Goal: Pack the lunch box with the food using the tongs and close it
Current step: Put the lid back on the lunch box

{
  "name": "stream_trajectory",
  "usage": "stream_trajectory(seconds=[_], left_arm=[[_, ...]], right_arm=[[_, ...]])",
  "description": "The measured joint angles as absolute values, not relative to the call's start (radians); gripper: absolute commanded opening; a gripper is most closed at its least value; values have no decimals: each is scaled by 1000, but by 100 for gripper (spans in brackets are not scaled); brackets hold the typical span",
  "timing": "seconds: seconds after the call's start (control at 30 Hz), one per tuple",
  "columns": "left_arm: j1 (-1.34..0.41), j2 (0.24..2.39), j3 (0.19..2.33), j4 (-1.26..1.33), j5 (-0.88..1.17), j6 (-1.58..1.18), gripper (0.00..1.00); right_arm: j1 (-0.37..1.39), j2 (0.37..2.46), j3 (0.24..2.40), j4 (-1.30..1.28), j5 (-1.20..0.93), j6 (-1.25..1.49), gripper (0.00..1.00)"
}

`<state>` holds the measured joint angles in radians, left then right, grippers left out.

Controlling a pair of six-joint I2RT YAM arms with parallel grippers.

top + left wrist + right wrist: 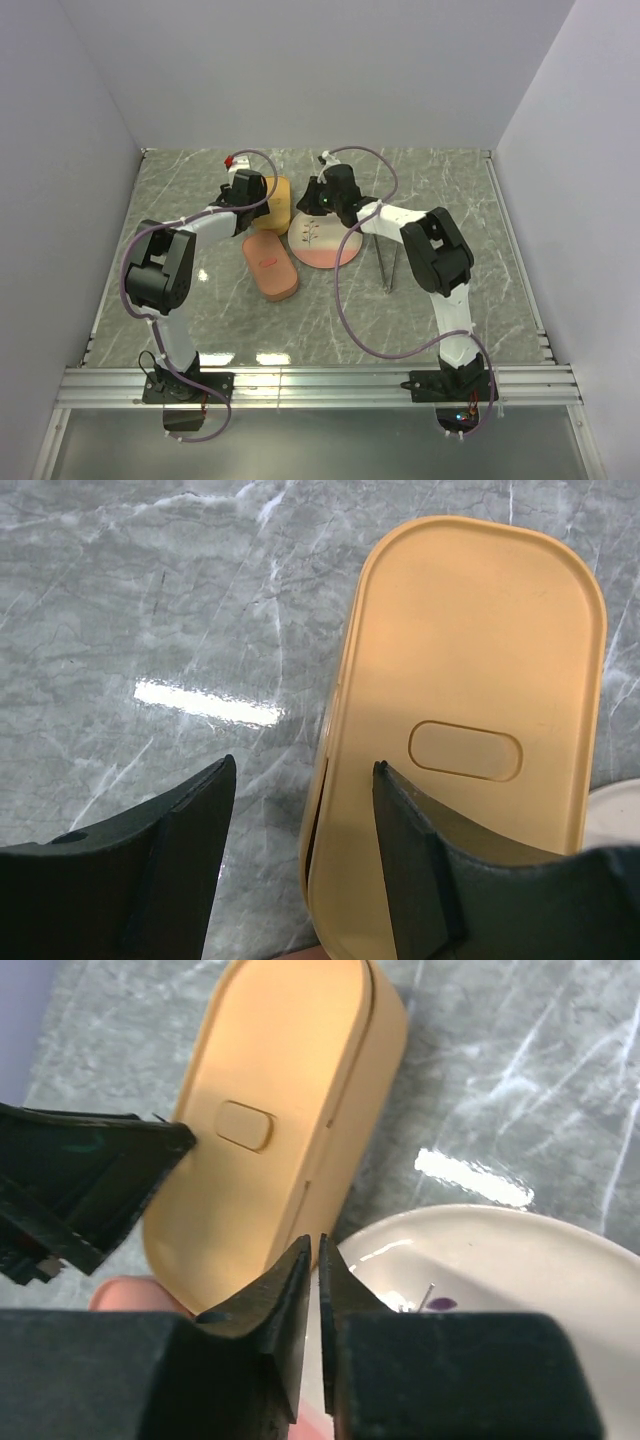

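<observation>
The yellow lunch box (470,680) stands on the marble table with its lid on, an oval recess in the lid's top. My left gripper (304,765) is open over the box's left edge, one finger above the lid and the other above the table. In the top view it (266,196) hovers over the box (278,210). My right gripper (315,1245) is shut on nothing, just right of the box (290,1090), above the plate's rim. The tongs (388,262) lie on the table to the right of the plate, away from both grippers. The food is out of view.
A round cream-and-pink plate (330,250) sits right of the box, with its white inside (500,1270) under my right gripper. A salmon-pink oblong case (270,266) lies in front of the box. White walls enclose the table on three sides.
</observation>
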<state>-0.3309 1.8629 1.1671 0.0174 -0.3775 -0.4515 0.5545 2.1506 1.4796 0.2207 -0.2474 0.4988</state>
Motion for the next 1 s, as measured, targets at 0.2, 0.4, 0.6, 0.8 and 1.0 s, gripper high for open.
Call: stream_trajectory(seconds=[0.2, 0.4, 0.6, 0.8, 1.0], left_arm=[[-331, 1863, 1168, 17, -387, -444, 62], [-329, 1868, 1184, 9, -388, -436, 62], [-321, 1885, 1198, 10, -387, -431, 62], [-311, 1892, 1203, 11, -386, -431, 62], [-305, 1896, 1209, 11, -381, -431, 62]], right_arm=[[561, 2175, 1522, 183, -225, 487, 10], [574, 2189, 1537, 162, -216, 473, 10], [592, 2193, 1537, 139, -207, 464, 10], [610, 2193, 1534, 135, -204, 451, 10], [629, 2193, 1533, 115, -201, 439, 10]])
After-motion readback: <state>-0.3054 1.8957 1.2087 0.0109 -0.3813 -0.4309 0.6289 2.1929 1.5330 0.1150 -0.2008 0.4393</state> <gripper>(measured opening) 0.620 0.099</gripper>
